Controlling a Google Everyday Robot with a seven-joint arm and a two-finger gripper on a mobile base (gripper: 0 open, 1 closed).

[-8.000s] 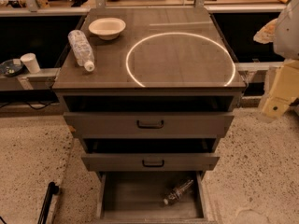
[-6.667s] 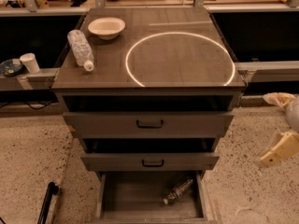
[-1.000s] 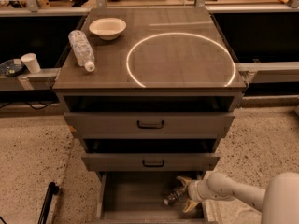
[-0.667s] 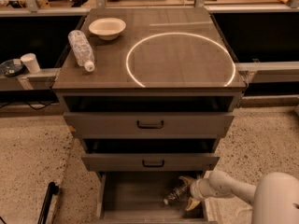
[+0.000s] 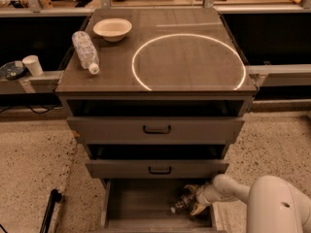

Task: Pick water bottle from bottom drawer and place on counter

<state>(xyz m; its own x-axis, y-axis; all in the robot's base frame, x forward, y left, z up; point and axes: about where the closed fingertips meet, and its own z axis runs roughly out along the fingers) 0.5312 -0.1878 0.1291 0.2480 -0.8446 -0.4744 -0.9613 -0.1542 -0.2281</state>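
Note:
The water bottle [image 5: 180, 202] lies on its side in the open bottom drawer [image 5: 138, 205], at the right of its floor, cap toward the front left. My gripper [image 5: 195, 199] reaches into the drawer from the right. It is open, with one pale finger behind the bottle's right end and one in front of it. The bottle still rests on the drawer floor. The counter [image 5: 189, 64], with its white circle outline, is above.
A larger clear ribbed bottle [image 5: 85, 51] lies on the counter's left side, behind it a white bowl [image 5: 112, 29]. Two grey drawer fronts [image 5: 156, 129] with black handles overhang the bottom drawer. My white arm [image 5: 272, 205] fills the lower right. A white cup [image 5: 33, 65] stands on the left ledge.
My arm came down from the right and reached into the bottom drawer. Over the last second the gripper edged a little left onto the bottle's right end. The bottle has not moved.

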